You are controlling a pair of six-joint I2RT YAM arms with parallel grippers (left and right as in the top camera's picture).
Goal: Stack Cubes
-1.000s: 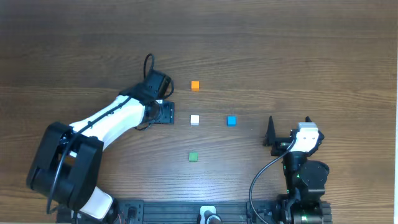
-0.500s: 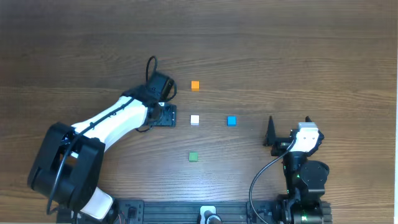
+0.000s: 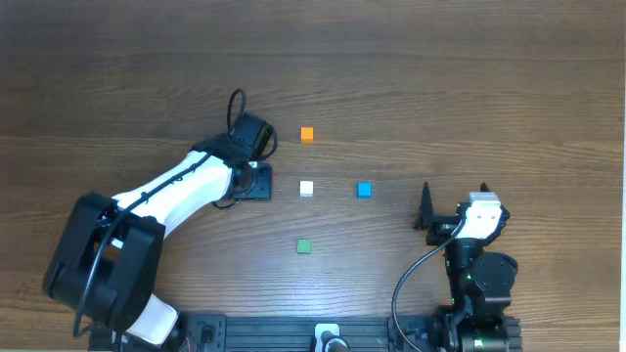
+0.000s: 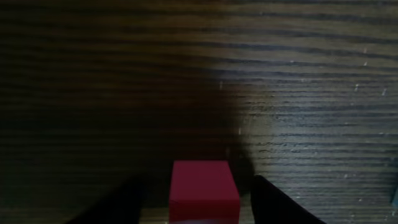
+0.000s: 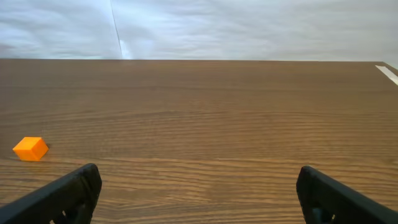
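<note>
Straddling the red cube (image 4: 204, 190), the left end effector (image 3: 256, 182) is closing, white cube (image 3: 306, 188) at its 3 o'clock.

Red cube (image 4: 204, 190) cropped and half in shadow
In the left wrist view the picture's edge cuts off the red cube's near part, so its full shape cannot be told; the left gripper (image 4: 198, 185) has its fingers (image 4: 283, 205) set apart on either side of the cube, dark, blurred and cropped, their tips hard to make out in the shadow on the wooden table (image 4: 298, 74). From above, this gripper's body covers the cube. The right gripper (image 5: 199, 190) shows just the ends of its wide-apart fingers (image 5: 65, 196), the rest cropped. In the top view the left arm (image 3: 147, 210) and the right arm (image 3: 477, 264) are cut at their bases by the bottom edge
</note>
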